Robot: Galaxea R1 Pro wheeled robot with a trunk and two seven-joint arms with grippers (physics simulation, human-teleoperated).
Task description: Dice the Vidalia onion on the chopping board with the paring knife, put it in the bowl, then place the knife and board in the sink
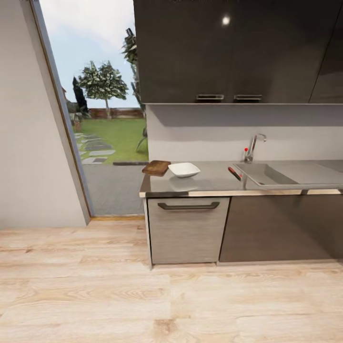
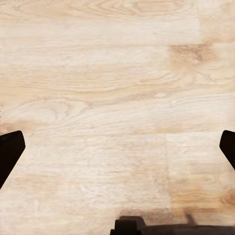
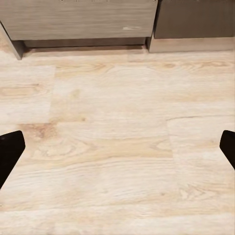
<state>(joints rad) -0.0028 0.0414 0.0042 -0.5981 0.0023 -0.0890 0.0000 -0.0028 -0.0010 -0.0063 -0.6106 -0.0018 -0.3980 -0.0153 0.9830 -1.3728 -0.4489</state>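
Stage: the robot stands on the wooden floor (image 1: 95, 295) well short of the cabinets, so by the look of it nothing of the task has begun.
Sink (image 1: 267, 175): set into the tabletop (image 1: 209, 183), with the chrome tap (image 1: 252, 147) at its back edge; the basin's inside is mostly hidden from the head view.
Vidalia onion: not visible from here (presumably down in the sink, below the rim).
Paring knife (image 1: 234, 173): lies on the tabletop just beside the sink, on the bowl's side of it.
Bowl (image 1: 184, 169): well apart from the sink along the tabletop, past the knife.
Chopping board (image 1: 156, 167): beyond the bowl, touching or nearly touching it, at the tabletop's end farthest from the sink.
Left tool (image 2: 117, 152): fingers spread wide, nothing between them, floor beneath.
Right tool (image 3: 117, 152): likewise spread and empty, pointed at the floor near the cabinet base (image 3: 78, 19).
Handling: the onion is likely light, round and smooth, apt to roll; a grip across its widest part seems safest. The knife is slim and wants taking by the handle.
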